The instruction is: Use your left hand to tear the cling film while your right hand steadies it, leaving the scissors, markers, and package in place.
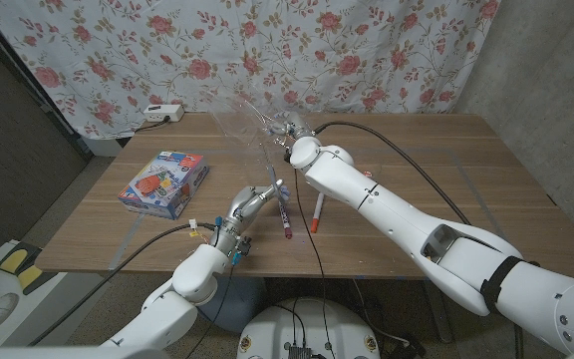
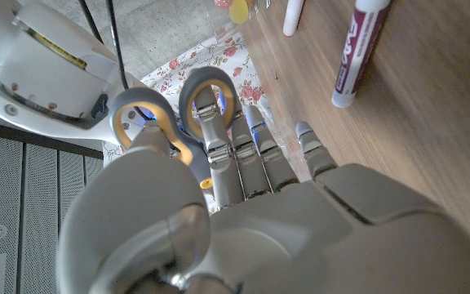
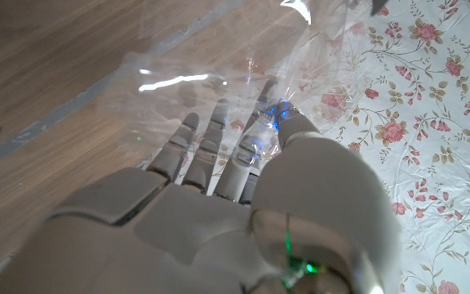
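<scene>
Head view puts the wooden table (image 1: 446,170) across the middle of the frame, with a floral curtain (image 1: 267,50) hanging behind it along the top. The right hand (image 1: 292,140) sits just above the frame's center, raised off the table and pinching a sheet of cling film (image 1: 252,125) that spreads up and to the left of it as a clear, crumpled veil. In the right wrist view the thumb and fingers (image 3: 219,151) close on the glinting film (image 3: 219,73), so this hand is gripping it. The left hand (image 1: 252,204) lies lower, just left of center, near the table's front edge, with its fingers stretched toward the film's lower edge. The left wrist view shows those fingers (image 2: 235,155) lying close together, with the thumb and one finger through the grey and yellow handles of the scissors (image 2: 174,110); a faint trace of film seems to lie between the fingertips, though the view is too blurred to tell whether they hold it. Two markers (image 1: 299,214) lie side by side on the table just right of the left hand, below center. A blue and red package (image 1: 164,182) rests at the left of the table, well apart from both hands. A white power strip (image 1: 162,114) sits at the table's far left corner.
</scene>
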You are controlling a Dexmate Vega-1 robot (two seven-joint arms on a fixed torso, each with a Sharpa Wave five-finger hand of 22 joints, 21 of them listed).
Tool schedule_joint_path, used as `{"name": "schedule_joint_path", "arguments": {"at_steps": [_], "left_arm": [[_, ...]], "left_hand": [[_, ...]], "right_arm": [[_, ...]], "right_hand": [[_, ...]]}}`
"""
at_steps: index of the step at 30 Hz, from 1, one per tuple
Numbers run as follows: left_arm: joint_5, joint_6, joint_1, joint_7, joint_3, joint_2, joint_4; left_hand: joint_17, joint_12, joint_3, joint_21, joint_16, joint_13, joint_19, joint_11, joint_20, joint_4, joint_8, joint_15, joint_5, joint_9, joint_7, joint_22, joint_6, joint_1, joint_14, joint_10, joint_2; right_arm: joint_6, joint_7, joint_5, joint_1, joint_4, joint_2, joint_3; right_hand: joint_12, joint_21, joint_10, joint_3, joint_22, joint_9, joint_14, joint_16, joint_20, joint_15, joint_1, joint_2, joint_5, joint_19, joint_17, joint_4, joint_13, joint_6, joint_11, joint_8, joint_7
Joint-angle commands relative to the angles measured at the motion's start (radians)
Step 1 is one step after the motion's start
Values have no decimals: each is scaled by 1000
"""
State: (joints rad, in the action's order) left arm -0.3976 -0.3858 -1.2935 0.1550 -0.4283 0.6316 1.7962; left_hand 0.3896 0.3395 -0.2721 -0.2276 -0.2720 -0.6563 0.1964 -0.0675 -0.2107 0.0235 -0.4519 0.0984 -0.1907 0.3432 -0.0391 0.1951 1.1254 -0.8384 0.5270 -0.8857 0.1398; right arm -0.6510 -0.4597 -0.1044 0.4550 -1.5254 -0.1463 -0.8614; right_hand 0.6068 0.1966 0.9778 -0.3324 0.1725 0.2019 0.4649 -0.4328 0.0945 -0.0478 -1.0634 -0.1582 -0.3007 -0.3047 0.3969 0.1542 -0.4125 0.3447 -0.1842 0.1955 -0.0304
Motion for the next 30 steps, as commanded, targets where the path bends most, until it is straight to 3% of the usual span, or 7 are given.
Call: {"name": "schedule_joint_path", "arguments": {"at_steps": [1,21,30], "left_arm": [[-6,-35,13,-30,14,10,-26],[-52,-81,15,-97,58,47,-56],[-50,-89,29,-109,52,37,-72]], "left_hand": [[4,0,-30,-3,0,-1,7,-61,-3,23,-8,6,3,-1,0,3,5,7,0,-64,5],[9,0,-36,-4,0,-4,11,-63,-3,32,-13,10,5,-2,5,3,6,19,5,-68,3],[12,-1,-38,-4,1,-3,12,-67,-3,35,-14,10,6,-4,4,3,6,25,6,-67,2]], "right_arm": [[8,-2,11,-7,26,-2,1],[34,-18,49,-13,60,11,-13],[44,-10,45,-14,82,19,-8]], "right_hand": [[7,4,-1,4,2,2,7,2,-2,-163,-1,10,-7,-12,2,0,-2,7,-3,0,4],[11,4,-4,5,2,2,11,3,-4,-165,-1,9,-8,-13,5,-1,-2,7,-3,0,3],[13,4,-4,5,2,2,12,5,-5,-165,-1,10,-8,-15,6,-1,-1,6,-3,0,3]]}}
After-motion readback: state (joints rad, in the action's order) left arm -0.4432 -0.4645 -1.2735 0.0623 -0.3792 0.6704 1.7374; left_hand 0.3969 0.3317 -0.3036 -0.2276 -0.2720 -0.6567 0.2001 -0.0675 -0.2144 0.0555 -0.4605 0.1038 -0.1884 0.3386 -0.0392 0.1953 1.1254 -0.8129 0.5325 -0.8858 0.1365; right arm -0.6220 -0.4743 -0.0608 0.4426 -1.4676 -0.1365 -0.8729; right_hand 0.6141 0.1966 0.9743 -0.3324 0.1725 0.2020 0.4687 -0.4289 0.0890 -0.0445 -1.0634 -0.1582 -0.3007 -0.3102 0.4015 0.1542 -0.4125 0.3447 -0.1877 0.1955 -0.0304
